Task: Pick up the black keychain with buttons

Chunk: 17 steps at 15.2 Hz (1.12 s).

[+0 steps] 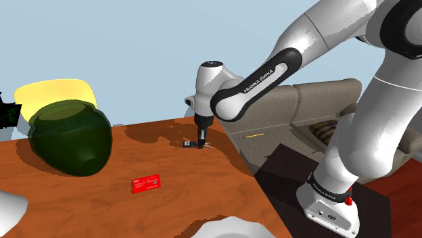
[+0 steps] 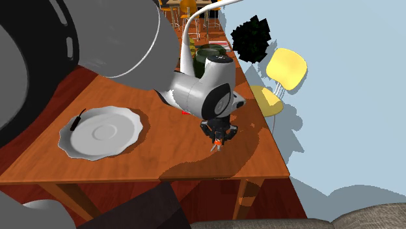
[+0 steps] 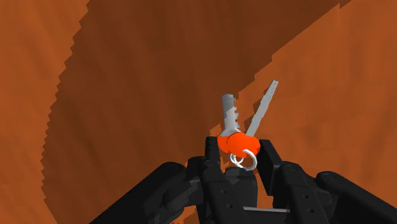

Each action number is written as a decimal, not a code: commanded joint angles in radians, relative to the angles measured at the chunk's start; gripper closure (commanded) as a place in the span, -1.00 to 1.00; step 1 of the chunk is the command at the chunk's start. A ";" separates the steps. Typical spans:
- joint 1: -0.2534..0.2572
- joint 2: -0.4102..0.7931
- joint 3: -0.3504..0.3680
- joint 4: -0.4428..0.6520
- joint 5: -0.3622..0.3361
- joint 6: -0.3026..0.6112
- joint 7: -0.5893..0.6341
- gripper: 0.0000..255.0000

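End effector (image 3: 240,154) around keychain (image 3: 230,114), red card (image 1: 146,183) nearby

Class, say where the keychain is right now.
In the wrist view, the keychain is clasped in the gripper over the wooden table; in the shoulder view, near the table's right edge, right of the green jar.

The table (image 1: 101,203) has a reddish-brown wood grain, smooth with a low sheen. On the keychain (image 3: 236,141), the two blades are dull grey metal, the heads are smooth glossy orange, and the ring (image 3: 247,162) is bright metal. The gripper (image 3: 240,151) is matt black. The arm (image 1: 324,40) has a smooth, glossy white shell. The jar (image 1: 71,138) is dark green, glossy and glass-like. The plate (image 2: 101,133) is smooth and white. The sofa (image 1: 297,108) is beige, matt and cloth-like.
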 commanded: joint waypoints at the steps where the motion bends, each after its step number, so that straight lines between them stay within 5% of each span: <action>1: -0.003 0.005 -0.004 -0.001 -0.002 0.003 0.000 1.00; 7: -0.003 0.003 -0.003 0.001 -0.001 0.000 0.000 1.00; 17: -0.003 -0.089 -0.005 0.049 0.027 -0.139 -0.021 1.00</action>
